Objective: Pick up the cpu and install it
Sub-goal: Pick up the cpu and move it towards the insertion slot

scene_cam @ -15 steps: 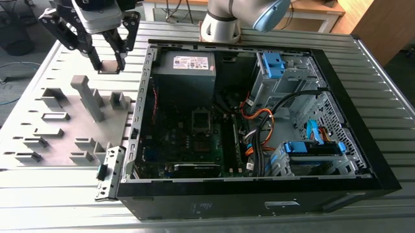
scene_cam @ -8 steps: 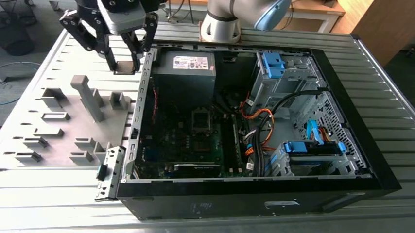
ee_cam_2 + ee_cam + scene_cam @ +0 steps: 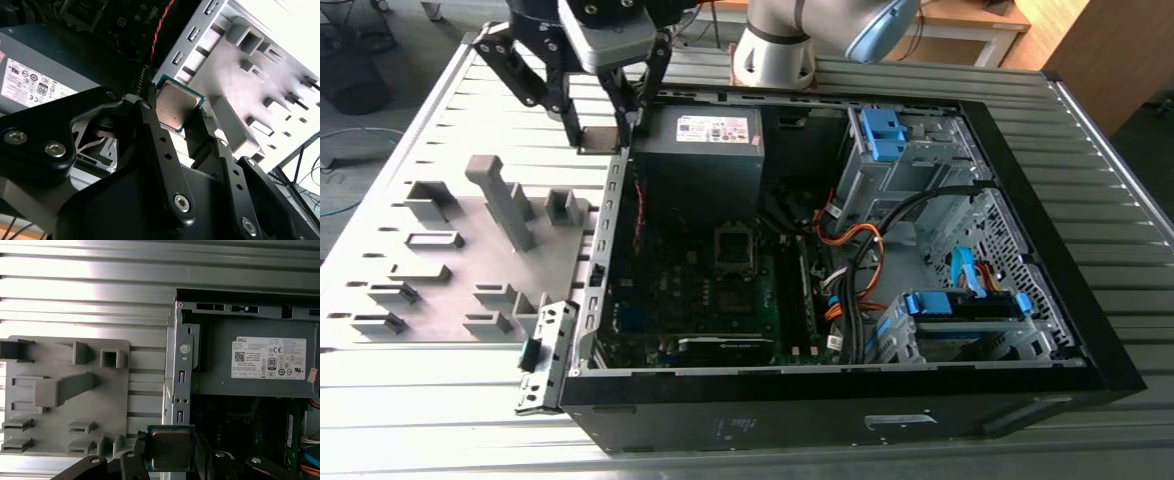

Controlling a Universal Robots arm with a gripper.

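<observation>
Gripper (image 3: 603, 135) sits in the upper left of the exterior view. Its tips are at the corner of the open computer case (image 3: 1067, 330), just beside the power supply (image 3: 700, 140).

Tool state: closed on the cpu (image 3: 176, 106). In the second wrist view the black fingers (image 3: 155, 135) clamp two opposite edges of the chip. The silvery-grey top faces the camera and a narrow green rim shows around it. In the first wrist view the cpu (image 3: 171, 449) is seen against the case's metal side wall, between the grey fixture plate (image 3: 65, 390) and the dark interior of the case.

Cpu is lifted clear; I see no contact with the plate or the board.

Exterior view, centre: motherboard (image 3: 720, 290) lies flat in the case, with the rectangular socket frame (image 3: 736, 248) well apart from the gripper. A graphics card (image 3: 727, 348) sits at the lower edge of the board. Fixture plate (image 3: 454, 260) with its upright blocks lies at the left of the frame on the slatted metal table (image 3: 440, 430). Arm base (image 3: 781, 50) stands at top centre.
</observation>
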